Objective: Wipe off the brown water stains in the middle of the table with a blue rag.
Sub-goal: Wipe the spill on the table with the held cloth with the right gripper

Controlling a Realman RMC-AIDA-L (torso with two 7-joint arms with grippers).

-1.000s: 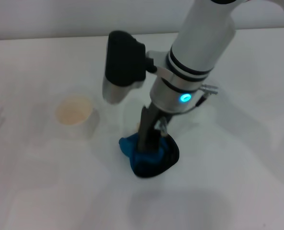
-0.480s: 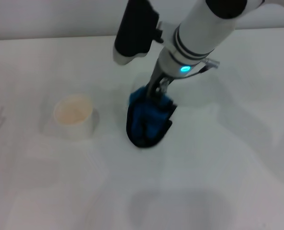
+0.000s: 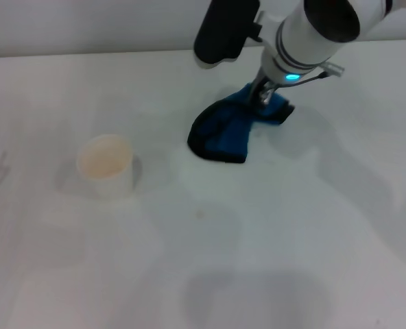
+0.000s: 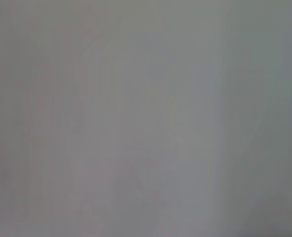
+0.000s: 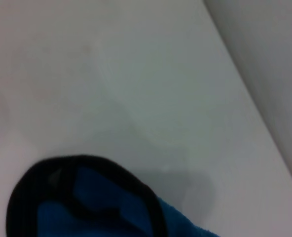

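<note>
My right gripper (image 3: 263, 94) is shut on the blue rag (image 3: 232, 127) at the far middle of the white table (image 3: 292, 240). The rag has black edging and trails down-left from the fingers onto the tabletop. It also shows in the right wrist view (image 5: 87, 205). No palm-sized brown blotch shows; only a faint tan speck (image 3: 200, 214) lies nearer to me than the rag. The left gripper is out of view, and the left wrist view shows only a plain grey surface.
A white paper cup (image 3: 107, 164) with a beige inside stands upright on the left of the table. The table's far edge (image 3: 86, 56) runs just behind the right arm.
The right gripper has dragged the blue rag away from me and to the right, from the table's middle towards the far edge. The cup has not moved.
</note>
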